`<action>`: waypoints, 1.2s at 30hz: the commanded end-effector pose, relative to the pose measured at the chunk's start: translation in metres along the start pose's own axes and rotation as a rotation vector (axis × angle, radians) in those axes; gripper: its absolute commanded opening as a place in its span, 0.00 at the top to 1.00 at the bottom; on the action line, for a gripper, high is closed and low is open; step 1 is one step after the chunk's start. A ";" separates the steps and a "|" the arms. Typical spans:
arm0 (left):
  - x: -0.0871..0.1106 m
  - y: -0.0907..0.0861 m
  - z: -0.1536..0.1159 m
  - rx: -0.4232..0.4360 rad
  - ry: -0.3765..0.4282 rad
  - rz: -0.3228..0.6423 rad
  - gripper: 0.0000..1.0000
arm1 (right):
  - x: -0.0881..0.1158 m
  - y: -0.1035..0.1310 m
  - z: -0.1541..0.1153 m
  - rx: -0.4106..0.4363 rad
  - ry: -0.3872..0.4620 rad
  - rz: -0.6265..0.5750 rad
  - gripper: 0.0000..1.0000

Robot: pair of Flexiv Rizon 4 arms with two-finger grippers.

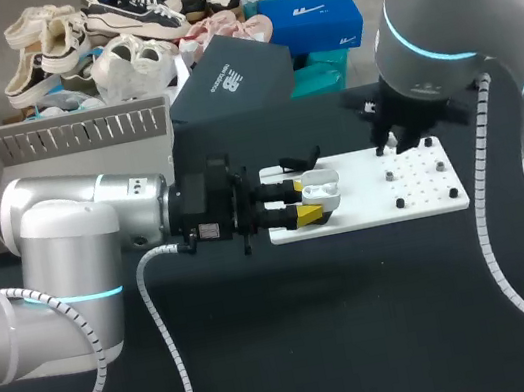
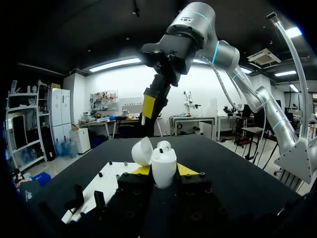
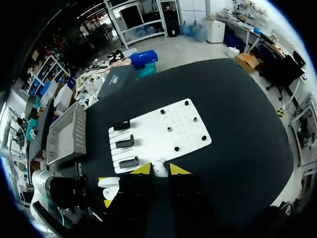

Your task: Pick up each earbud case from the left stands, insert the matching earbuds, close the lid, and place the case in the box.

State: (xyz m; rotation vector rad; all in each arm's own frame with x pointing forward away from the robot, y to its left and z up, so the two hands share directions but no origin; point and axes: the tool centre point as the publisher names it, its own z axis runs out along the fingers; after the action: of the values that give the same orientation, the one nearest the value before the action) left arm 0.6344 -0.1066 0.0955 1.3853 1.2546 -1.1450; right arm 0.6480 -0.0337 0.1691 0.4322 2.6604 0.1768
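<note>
**Open case held low, earbud held above the board**

The left gripper is clenched on the white earbud case, one yellow tip on each side of its body. The case stands upright between the fingers, with its lid swung open to one side. A small white bud shows in its mouth. Just under this gripper lies the near end of the white board, which rests flat on the black counter. Three black stands are on that end of the board, beside the gripper.

Ahead of the left gripper and higher, the right gripper hangs over the board's pegged end. It is grasping a white earbud between its yellow tips. The case is off to its side and below it, well apart.

Farthest off, behind the left gripper, the grey slatted basket sits at the counter's far corner.
</note>
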 end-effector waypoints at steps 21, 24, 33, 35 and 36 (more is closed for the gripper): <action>0.001 0.000 0.000 -0.002 -0.002 0.002 1.00 | 0.048 0.066 -0.046 -0.185 0.420 -0.592 1.00; 0.001 0.000 0.000 -0.002 -0.002 0.002 1.00 | 0.049 0.066 -0.044 -0.208 0.433 -0.589 1.00; 0.001 0.000 0.000 -0.002 -0.002 0.002 1.00 | 0.050 0.066 -0.042 -0.224 0.437 -0.574 1.00; 0.001 0.000 0.000 -0.002 -0.002 0.002 1.00 | 0.050 0.066 -0.042 -0.224 0.437 -0.574 1.00; 0.001 0.000 0.000 -0.002 -0.002 0.002 1.00 | 0.050 0.066 -0.042 -0.224 0.437 -0.574 1.00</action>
State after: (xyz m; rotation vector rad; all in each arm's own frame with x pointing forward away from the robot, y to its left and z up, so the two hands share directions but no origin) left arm 0.6344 -0.1066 0.0955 1.3853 1.2546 -1.1450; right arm 0.6036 0.0424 0.1994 -0.4957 3.0034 0.4204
